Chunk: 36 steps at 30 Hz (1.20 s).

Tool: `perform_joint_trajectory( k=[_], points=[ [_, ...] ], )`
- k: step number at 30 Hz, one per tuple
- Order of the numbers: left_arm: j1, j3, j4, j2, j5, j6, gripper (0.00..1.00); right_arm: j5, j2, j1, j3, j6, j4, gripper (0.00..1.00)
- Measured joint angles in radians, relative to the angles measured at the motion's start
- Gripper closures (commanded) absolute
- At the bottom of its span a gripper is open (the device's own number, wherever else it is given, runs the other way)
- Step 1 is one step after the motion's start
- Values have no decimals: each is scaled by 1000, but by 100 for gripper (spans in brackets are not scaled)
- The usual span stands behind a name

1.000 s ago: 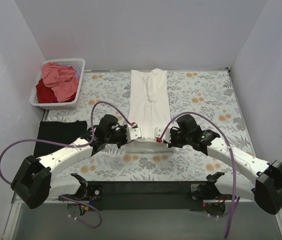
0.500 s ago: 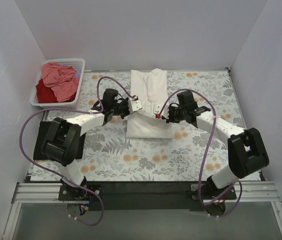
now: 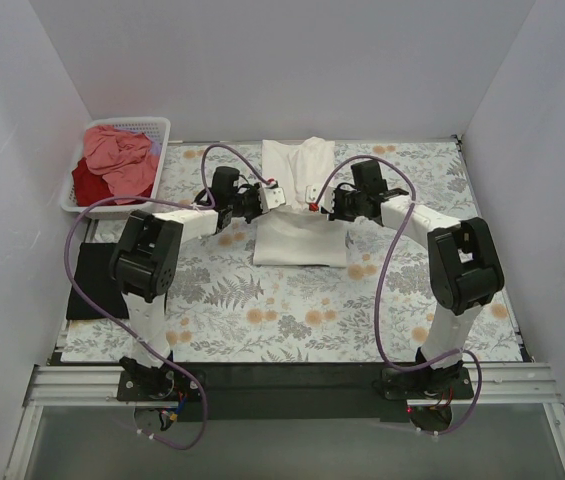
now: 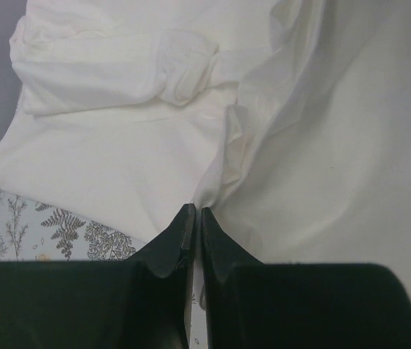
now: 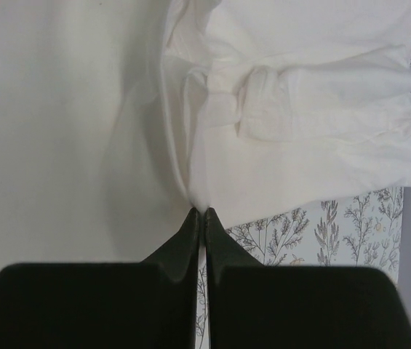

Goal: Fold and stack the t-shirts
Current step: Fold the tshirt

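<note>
top view, shirt: cream shirt [image 3: 300, 240] lies at the middle of the table's [image 3: 292, 315] far edge, a narrow strip running near-to-far.
top view, claws: left claw [image 3: 274, 197] and right claw [image 3: 312, 197] sit side by side over the strip, one at each side. Probably level so the gripped edge travels square.
top view, rest: pink shirt [image 3: 117, 150] and dark red shirt [image 3: 86, 186] wait in the basket [image 3: 162, 165] at the far-left corner. Black shirt [image 3: 87, 285] lies flat by the left edge, likely the stack base.
left wrist: claw clenched on a pinch of cream cloth. Creases run out from the tips, so the cloth is under pull. Tablecloth [image 4: 60, 227] shows lower left.
right wrist: mirror case, claw clamped on cream cloth at the strip's other side.
step: looks mid-fold. Letting go is safe only once the edge lies flat.
</note>
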Motion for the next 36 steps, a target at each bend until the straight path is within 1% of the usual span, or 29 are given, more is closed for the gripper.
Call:
perform_joint_trajectory(
  k=[3, 4, 5, 7, 8, 9, 11, 15, 18, 20, 22, 25, 27, 29, 32, 36],
  points=[
    [3, 6, 12, 16, 0, 0, 100, 1, 29, -4, 13, -3, 4, 99],
    [3, 11, 15, 24, -1, -1, 98, 1, 37, -4, 17, -3, 6, 97],
    [3, 16, 19, 31, -2, -1, 96, 3, 43, -4, 19, -3, 8, 88],
    [3, 27, 29, 44, -9, -2, 89, 8, 49, -4, 21, 6, 10, 79],
    [3, 34, 31, 50, -16, -4, 75, 11, 51, -4, 25, 10, 14, 67],
    [3, 37, 41, 55, -26, 0, 69, 17, 53, -4, 32, 17, 19, 59],
    [3, 39, 64, 60, -49, -11, 58, 29, 55, -4, 49, 18, 28, 49],
    [6, 76, 79, 63, -94, -42, 56, 60, 55, -5, 73, 31, 61, 48],
    [18, 132, 66, 56, -107, -91, 56, 85, 37, -5, 72, 40, 61, 52],
    [35, 129, 37, 19, -98, -130, 56, 93, -4, -6, 57, 45, 43, 54],
    [51, 78, -2, -58, -76, -158, 56, 86, -77, -7, 29, 50, 11, 54],
    [71, -50, -63, -222, -27, -192, 57, 50, -214, -7, -28, 69, -51, 56],
    [65, -131, -95, -328, 7, -212, 58, 24, -294, -5, -67, 92, -79, 59],
    [47, -190, -114, -392, 28, -236, 61, 5, -337, 3, -100, 119, -102, 63],
    [16, -252, -142, -416, 56, -274, 61, -17, -334, 19, -132, 156, -138, 63],
    [-19, -344, -181, -415, 61, -272, 61, -26, -315, 53, -201, 167, -184, 62]
  ],
)
